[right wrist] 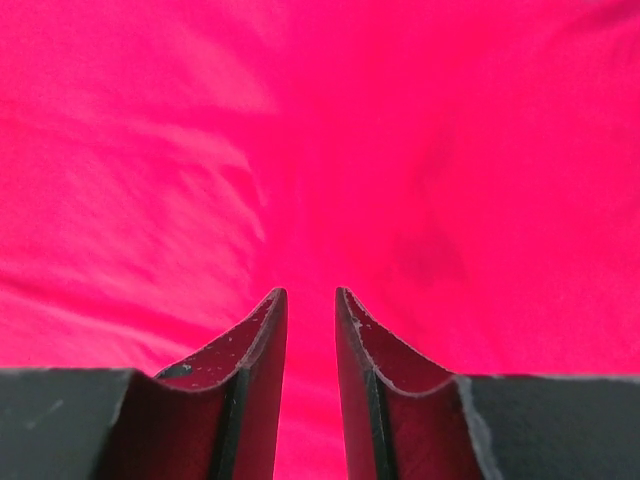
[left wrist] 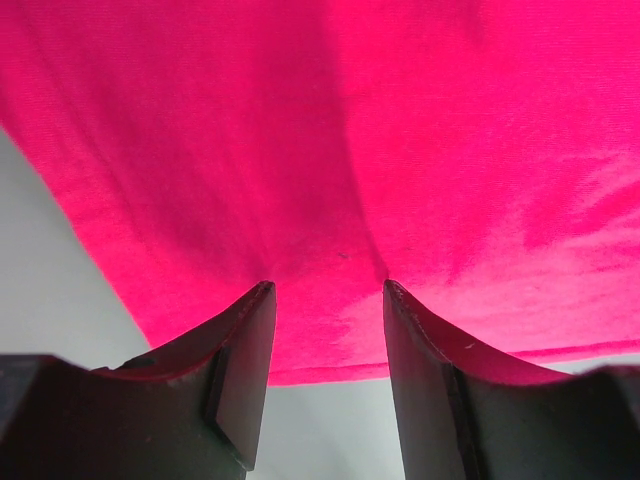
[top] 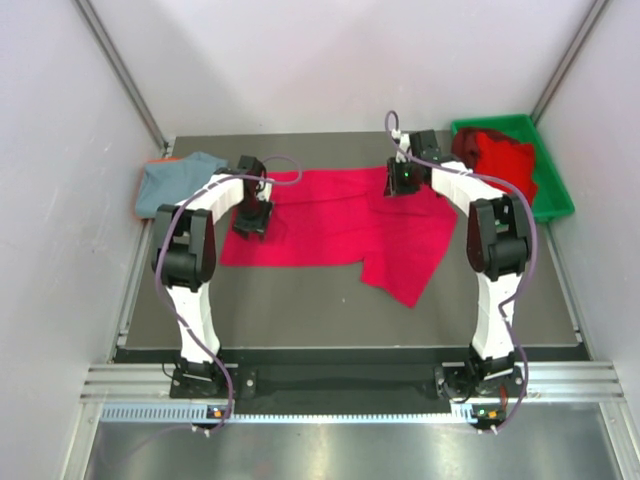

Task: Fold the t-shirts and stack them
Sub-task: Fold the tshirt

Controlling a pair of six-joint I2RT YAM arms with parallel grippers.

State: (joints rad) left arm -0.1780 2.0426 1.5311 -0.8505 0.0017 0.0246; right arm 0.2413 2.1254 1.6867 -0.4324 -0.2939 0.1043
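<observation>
Left gripper: the jaws are held well apart. The tips are set down onto the bright red t-shirt, just inside its hem. No cloth is seen clamped between them.
Right gripper: the jaws are held apart by a narrow gap only. Red cloth is seen through the gap and beyond the tips. Whether a fold is pinched cannot be told.
Bright red t-shirt: spread out under both grippers, reaching from one to the other. A slanted flap is laid on the base side of the right gripper.
Grey-blue t-shirt: laid to the outer side of the left gripper, apart from it.
Darker red t-shirt: bunched in the green bin, to the outer side of the right gripper.
Table: seen bare behind the left gripper's tips.
</observation>
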